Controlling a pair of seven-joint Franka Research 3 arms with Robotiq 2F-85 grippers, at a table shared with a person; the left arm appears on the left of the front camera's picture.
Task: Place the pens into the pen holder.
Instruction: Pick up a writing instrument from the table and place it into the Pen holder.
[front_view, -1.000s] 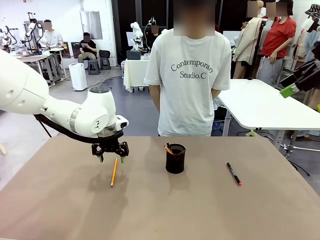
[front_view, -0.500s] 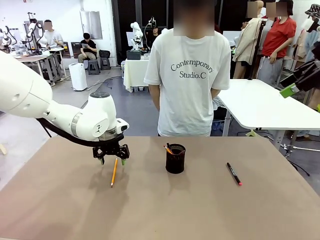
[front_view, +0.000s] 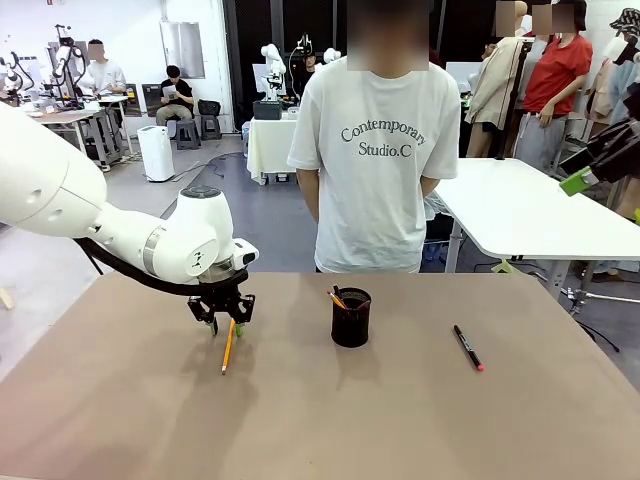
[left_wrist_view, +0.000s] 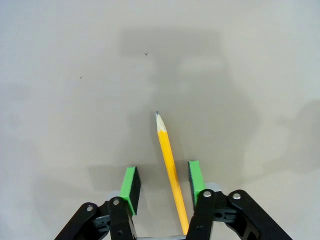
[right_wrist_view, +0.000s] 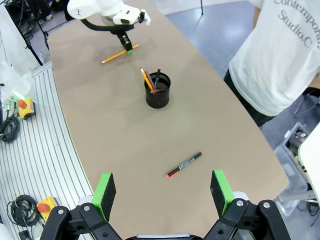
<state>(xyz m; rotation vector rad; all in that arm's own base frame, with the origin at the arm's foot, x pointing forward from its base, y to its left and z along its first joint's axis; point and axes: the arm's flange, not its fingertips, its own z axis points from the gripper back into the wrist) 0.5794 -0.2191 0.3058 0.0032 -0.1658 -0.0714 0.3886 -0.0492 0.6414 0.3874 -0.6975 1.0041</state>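
Risk: left jaws are standing open astride the slim yellow-orange wooden pencil (left_wrist_view: 167, 150), off-centre, so closing is risking a skewed pinch.

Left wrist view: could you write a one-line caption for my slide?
Open left gripper straddles the yellow pencil lying on the table.

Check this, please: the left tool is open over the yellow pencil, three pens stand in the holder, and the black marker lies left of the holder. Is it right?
Not quite: the black marker lies right of the pen holder, as the front view shows. The rest holds: the left tool is open over the yellow pencil, and three pens stand in the holder.
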